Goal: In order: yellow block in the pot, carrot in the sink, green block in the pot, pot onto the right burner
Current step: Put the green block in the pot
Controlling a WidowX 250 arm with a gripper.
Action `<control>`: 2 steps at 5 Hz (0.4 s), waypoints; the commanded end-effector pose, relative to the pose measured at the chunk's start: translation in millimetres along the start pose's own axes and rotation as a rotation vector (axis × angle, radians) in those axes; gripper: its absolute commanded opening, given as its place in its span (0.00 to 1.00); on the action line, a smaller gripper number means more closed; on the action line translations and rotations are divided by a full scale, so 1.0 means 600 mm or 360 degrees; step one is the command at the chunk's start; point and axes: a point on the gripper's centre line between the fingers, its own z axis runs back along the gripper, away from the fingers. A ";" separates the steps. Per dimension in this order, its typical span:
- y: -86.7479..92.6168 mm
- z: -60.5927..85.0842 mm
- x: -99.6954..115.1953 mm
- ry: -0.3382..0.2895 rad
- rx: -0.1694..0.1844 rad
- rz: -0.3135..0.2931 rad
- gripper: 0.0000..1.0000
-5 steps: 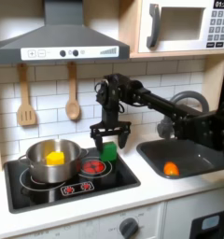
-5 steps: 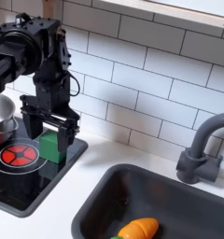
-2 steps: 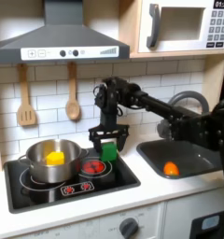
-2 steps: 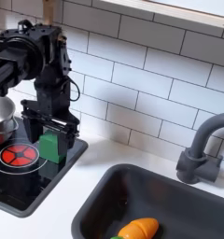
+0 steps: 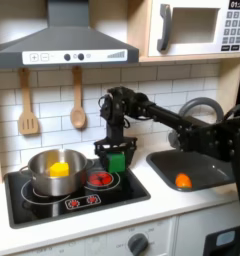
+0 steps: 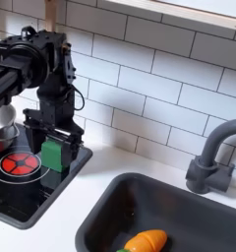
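Note:
The green block [image 5: 117,161] [image 6: 53,156] rests on the black stovetop [image 5: 52,201] at its right rear corner in both exterior views. My gripper [image 5: 116,157] [image 6: 53,153] is lowered over it, open, with one finger on each side of the block. The shiny pot [image 5: 42,166] stands on the left burner in the first exterior view, with the yellow block [image 5: 59,170] inside. The pot's rim [image 6: 0,123] shows at the second exterior view's left edge. The orange carrot [image 5: 182,181] [image 6: 147,240] lies in the dark grey sink [image 5: 207,165] [image 6: 199,212].
The red right burner [image 5: 100,180] [image 6: 17,163] lies just in front of the gripper. A dark arched faucet [image 6: 210,157] stands behind the sink. Wooden utensils [image 5: 52,105] hang on the tiled wall under the range hood [image 5: 62,45]. A microwave [image 5: 197,25] sits overhead.
The gripper has come down from just above the green block to straddle it, and its fingers have stayed open. Pot, yellow block and carrot have not moved.

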 end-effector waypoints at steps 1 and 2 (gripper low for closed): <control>0.001 -0.012 0.004 0.0017 0.0001 -0.0006 1.00; 0.001 -0.018 0.004 0.0024 0.0001 -0.0005 1.00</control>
